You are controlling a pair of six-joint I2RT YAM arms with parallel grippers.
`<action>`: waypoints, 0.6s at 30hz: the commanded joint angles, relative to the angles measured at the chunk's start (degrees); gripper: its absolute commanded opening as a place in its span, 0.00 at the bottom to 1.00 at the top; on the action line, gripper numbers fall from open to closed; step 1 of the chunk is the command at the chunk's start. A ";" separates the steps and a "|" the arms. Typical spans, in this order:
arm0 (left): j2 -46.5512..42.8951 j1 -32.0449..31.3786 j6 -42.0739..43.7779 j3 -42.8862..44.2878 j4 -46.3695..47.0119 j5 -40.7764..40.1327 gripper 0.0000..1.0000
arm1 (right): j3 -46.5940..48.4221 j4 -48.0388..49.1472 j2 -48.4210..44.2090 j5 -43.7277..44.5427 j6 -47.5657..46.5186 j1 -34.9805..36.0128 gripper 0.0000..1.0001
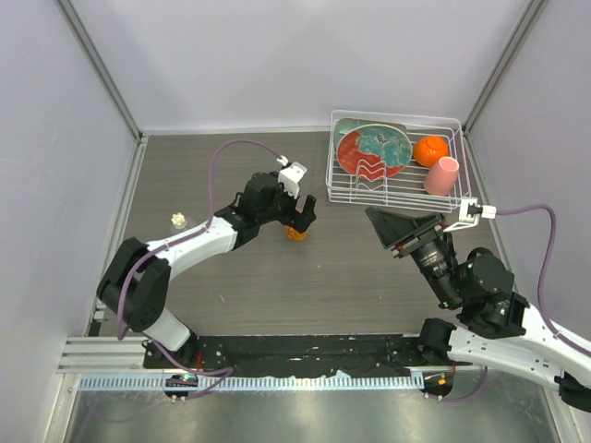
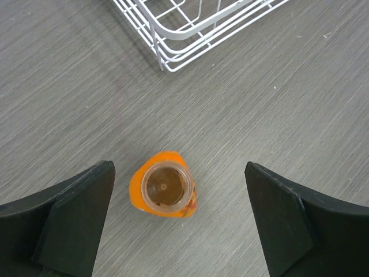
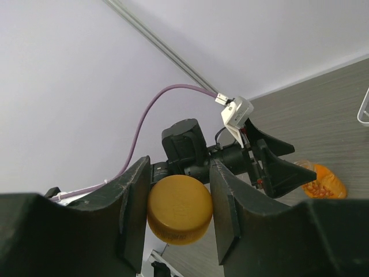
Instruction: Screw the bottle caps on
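The translucent orange bottle (image 1: 296,232) stands upright mid-table, its mouth open and uncapped in the left wrist view (image 2: 164,187). My left gripper (image 1: 300,218) is open, one finger either side of the bottle and not touching it (image 2: 179,171). My right gripper (image 1: 383,229) is held off the table to the bottle's right, shut on the orange cap (image 3: 180,209), which sits between its fingers. The right wrist view also shows the orange bottle (image 3: 323,182). The clear bottle (image 1: 178,221) stands alone at the left. I cannot make out the cream-white cap as a separate thing.
A white wire rack (image 1: 397,196) stands at the back right holding a red-and-teal plate (image 1: 374,148), an orange ball-like thing (image 1: 430,149) and a pink cup (image 1: 442,175). Its corner shows in the left wrist view (image 2: 164,55), just beyond the orange bottle.
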 commanded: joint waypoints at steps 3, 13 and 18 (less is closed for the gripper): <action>4.69 0.08 -2.06 2.57 3.21 -0.16 1.00 | 0.29 0.74 -1.57 2.46 -3.51 -0.07 0.29; 7.68 0.08 -2.32 1.08 5.05 -1.48 1.00 | 0.38 -1.64 -2.54 3.16 -5.00 0.02 0.29; 9.35 0.16 -1.18 0.11 5.32 -1.83 1.00 | 0.46 -3.22 -3.77 3.69 -4.74 -0.07 0.29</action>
